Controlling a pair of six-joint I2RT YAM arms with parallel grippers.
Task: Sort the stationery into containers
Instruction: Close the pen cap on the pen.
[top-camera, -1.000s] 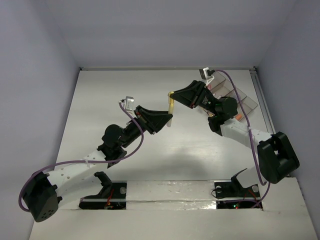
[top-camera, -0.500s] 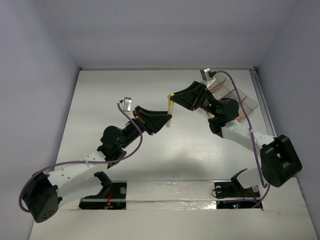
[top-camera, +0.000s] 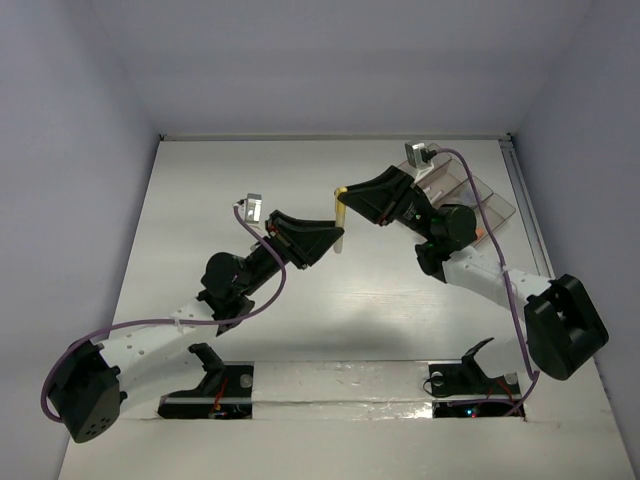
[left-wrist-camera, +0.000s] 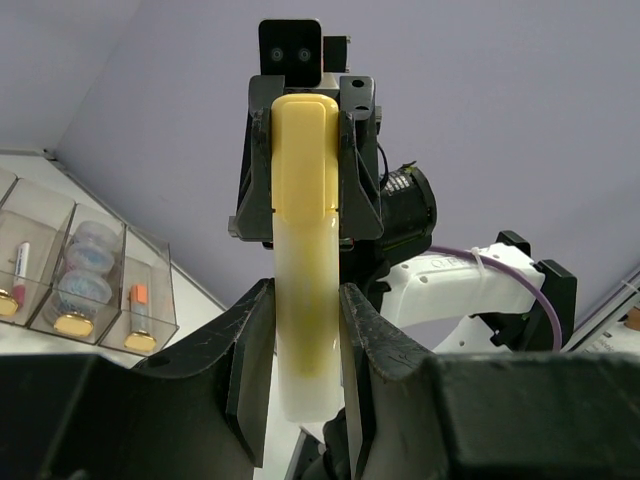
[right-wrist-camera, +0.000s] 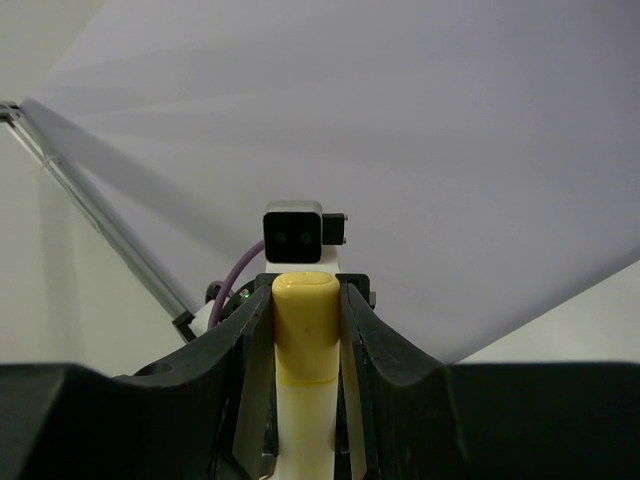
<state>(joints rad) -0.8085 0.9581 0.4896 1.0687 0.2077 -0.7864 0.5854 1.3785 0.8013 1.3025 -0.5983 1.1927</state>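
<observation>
Where the two arms meet over the middle of the table (top-camera: 400, 300), the left gripper (top-camera: 336, 238) is clamped almost fully closed on the pale lower end of a yellow marker (top-camera: 340, 216). The right gripper (top-camera: 346, 196) is clenched on the marker's yellow cap end with its jaws a bit wider. So both grippers hold the same marker, one at each end, and it is up off the table surface. In the left wrist view the left fingers (left-wrist-camera: 255, 350) press both sides of the whitish barrel of the marker (left-wrist-camera: 305, 260). Beyond them the right gripper (left-wrist-camera: 305, 150) pinches the cap tight. In the right wrist view the rounded cap (right-wrist-camera: 305, 335) sits snug between the right fingers (right-wrist-camera: 250, 350). The cap is glossy pale yellow, and the barrel is translucent white with a yellow-green tint inside. The containers (top-camera: 490, 200) sit at the far right of the table, behind the right arm and well apart from the marker. In the left wrist view the bins (left-wrist-camera: 172, 300) show a thin white pen (left-wrist-camera: 20, 268) in one slot. Round tins (left-wrist-camera: 85, 262) are in the next slot, and a small orange item (left-wrist-camera: 138, 305) is in the one beside that.
</observation>
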